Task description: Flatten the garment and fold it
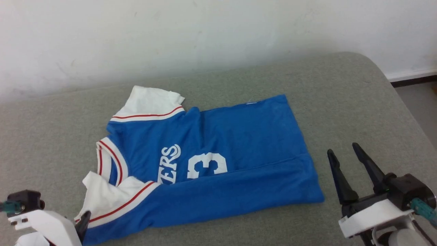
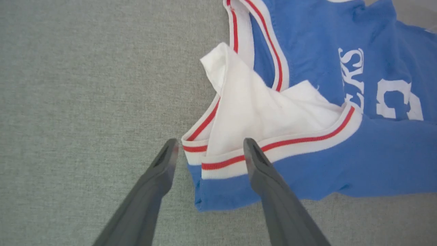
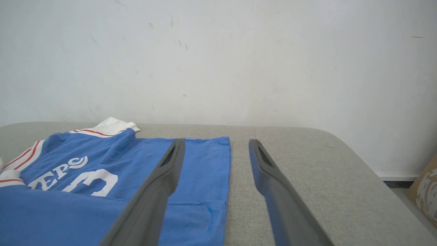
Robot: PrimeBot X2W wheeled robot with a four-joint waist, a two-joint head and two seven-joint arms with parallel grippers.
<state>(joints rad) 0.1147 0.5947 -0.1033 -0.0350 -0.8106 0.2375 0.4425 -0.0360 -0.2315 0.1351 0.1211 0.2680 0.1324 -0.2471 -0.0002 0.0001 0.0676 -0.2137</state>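
The garment [image 1: 239,136] is a blue jersey with white sleeves and red-striped trim. It lies across the grey padded surface [image 1: 341,95], collar to the left. Its near long edge is folded up over the body, so only "ERS" and "3" show. My left gripper [image 2: 210,147] is open just above the near sleeve's striped trim, one finger on each side of that corner and nothing held. One of its fingers [image 1: 84,220] shows at the garment's lower left corner. My right gripper [image 1: 342,149] is open and empty, just right of the hem [image 3: 211,191].
A white wall [image 1: 218,37] runs behind the surface. The surface's right end is rounded [image 1: 392,89], with bare floor [image 1: 420,102] beyond it. A cardboard box [image 3: 425,191] stands on the floor by the wall.
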